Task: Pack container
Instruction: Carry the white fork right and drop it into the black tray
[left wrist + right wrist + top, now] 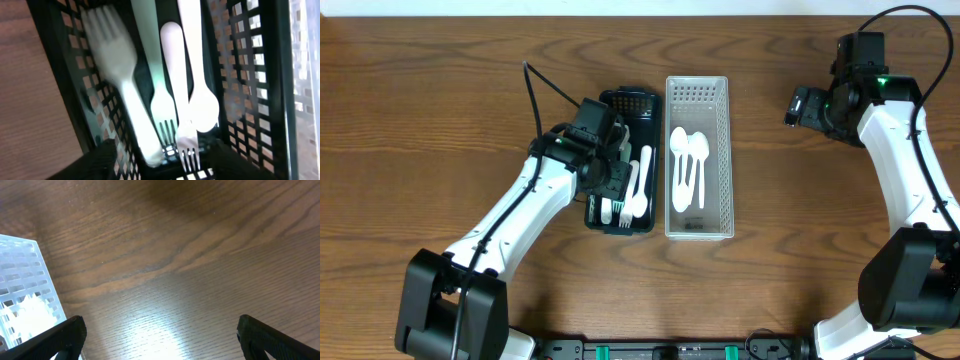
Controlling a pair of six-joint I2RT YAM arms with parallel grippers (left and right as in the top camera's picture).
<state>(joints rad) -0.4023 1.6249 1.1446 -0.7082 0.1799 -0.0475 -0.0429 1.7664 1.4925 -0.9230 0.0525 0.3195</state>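
A black mesh basket (632, 98) holds several white plastic forks and spoons (632, 190). Beside it on the right stands a clear mesh basket (697, 86) with white spoons (688, 160) in it. My left gripper (610, 178) is over the black basket, open. In the left wrist view its fingers (165, 167) straddle the fork tines (165, 115), with a spoon (202, 107) alongside and a blurred fork (112, 55) at the left. My right gripper (798, 104) is open and empty over bare table (160, 340).
The clear basket's corner shows at the left of the right wrist view (25, 280) and at the right edge of the left wrist view (305, 75). Wooden table surrounds both baskets.
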